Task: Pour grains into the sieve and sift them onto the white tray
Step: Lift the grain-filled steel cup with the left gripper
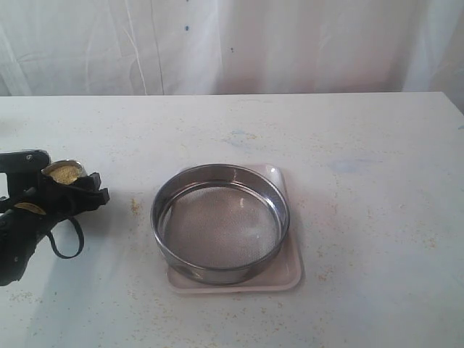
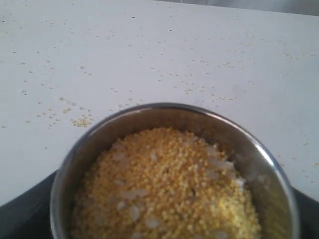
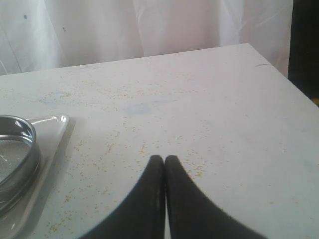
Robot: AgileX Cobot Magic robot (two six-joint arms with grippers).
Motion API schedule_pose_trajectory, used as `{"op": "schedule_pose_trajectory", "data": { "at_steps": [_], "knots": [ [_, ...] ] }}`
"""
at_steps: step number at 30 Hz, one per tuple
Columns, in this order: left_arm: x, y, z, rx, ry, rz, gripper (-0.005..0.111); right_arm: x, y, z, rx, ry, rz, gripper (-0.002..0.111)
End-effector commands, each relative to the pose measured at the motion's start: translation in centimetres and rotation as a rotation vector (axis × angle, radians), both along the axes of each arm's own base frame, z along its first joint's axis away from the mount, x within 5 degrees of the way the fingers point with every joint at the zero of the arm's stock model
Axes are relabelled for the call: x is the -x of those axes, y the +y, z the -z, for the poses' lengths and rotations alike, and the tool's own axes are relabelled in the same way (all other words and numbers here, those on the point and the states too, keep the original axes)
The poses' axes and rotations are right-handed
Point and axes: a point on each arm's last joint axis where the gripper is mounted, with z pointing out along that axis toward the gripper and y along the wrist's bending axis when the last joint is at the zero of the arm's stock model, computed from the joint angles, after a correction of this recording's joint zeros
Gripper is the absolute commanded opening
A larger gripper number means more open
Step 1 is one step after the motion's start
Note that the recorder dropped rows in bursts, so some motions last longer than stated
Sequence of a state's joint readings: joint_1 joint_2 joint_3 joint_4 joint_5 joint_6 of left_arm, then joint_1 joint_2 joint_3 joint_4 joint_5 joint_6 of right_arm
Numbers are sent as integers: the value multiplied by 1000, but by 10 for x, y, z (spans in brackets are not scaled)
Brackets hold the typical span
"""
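Right gripper (image 3: 164, 162): fingers (image 3: 184, 209) pressed flat together with nothing between them, over bare tabletop (image 1: 362, 217); it is out of the wide view.
White tray (image 1: 290, 272): lies flat in the middle of the tabletop, towards the near side, its corners showing past the sieve.
Sieve (image 1: 217, 273): sits on the white tray, upright, steel wall all round; its mesh looks bare.
Left gripper (image 1: 69, 188): at the left edge, well apart from the sieve; the dark fingers stand wide on either side of the steel cup (image 2: 164, 112). They press on it.
Grains (image 2: 164, 184): in the steel cup, heaped fairly full, fine yellow granules with white kernels mixed in.
Loose grains (image 2: 82, 121): scattered on the tabletop beyond the cup, a small cluster and many strays.
Curtain (image 1: 290, 43): white cloth hanging behind the far edge.
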State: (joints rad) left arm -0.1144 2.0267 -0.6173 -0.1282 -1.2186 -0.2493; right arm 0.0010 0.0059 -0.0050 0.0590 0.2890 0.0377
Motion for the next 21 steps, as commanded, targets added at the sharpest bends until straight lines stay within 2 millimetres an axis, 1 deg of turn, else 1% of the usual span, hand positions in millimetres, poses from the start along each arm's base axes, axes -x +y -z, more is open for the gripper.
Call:
{"op": "schedule_pose_trajectory", "data": {
  "at_steps": [1,4,5,8,11,14,17,21],
  "knots": [
    [-1,0,-2,-17,-8,-1,28,0,0,1,8,-6,2,0],
    [-1,0,-2,-32,-7,9,4,0,0,1,8,-6,2,0],
    [-1,-1,-2,-46,-6,20,0,0,0,1,8,-6,2,0],
    [-1,-2,-2,-49,-7,33,0,0,0,1,8,-6,2,0],
    [-1,-6,-2,-57,-10,85,0,0,0,1,8,-6,2,0],
    [-1,-8,-2,-26,-11,93,0,0,0,1,8,-6,2,0],
    [0,-17,-2,-4,-12,123,0,0,0,1,8,-6,2,0],
    [1,-23,-16,-11,-53,168,0,0,0,1,8,-6,2,0]
  ]
}}
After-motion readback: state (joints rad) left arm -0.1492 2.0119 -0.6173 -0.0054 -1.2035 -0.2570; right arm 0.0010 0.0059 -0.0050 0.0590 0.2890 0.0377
